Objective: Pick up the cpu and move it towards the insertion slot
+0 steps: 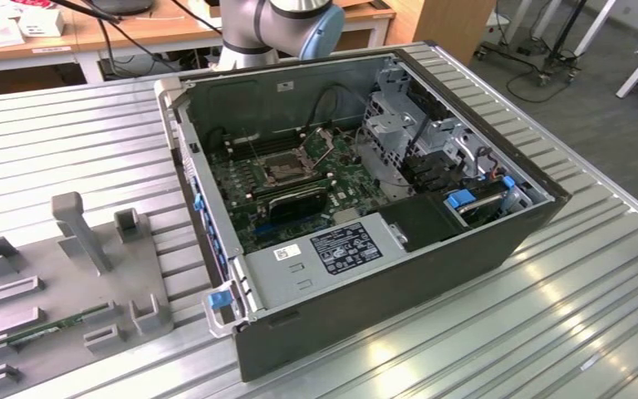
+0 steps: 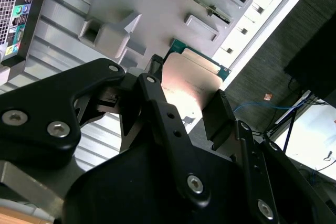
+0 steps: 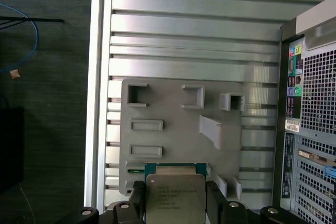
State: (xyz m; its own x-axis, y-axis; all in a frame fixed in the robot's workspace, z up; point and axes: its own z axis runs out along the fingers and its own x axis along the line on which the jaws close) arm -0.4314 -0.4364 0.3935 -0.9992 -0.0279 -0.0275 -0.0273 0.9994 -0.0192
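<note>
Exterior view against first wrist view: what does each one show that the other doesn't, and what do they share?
Exterior view's own: the inside of the open computer case, with the green circuit board and the insertion slot, plus the arm. First wrist view's own: the cpu clamped in the hand, with the grey tray behind it, and the case's rear port panel. Shared: the grey tray, the computer case and the ribbed metal table.
</note>
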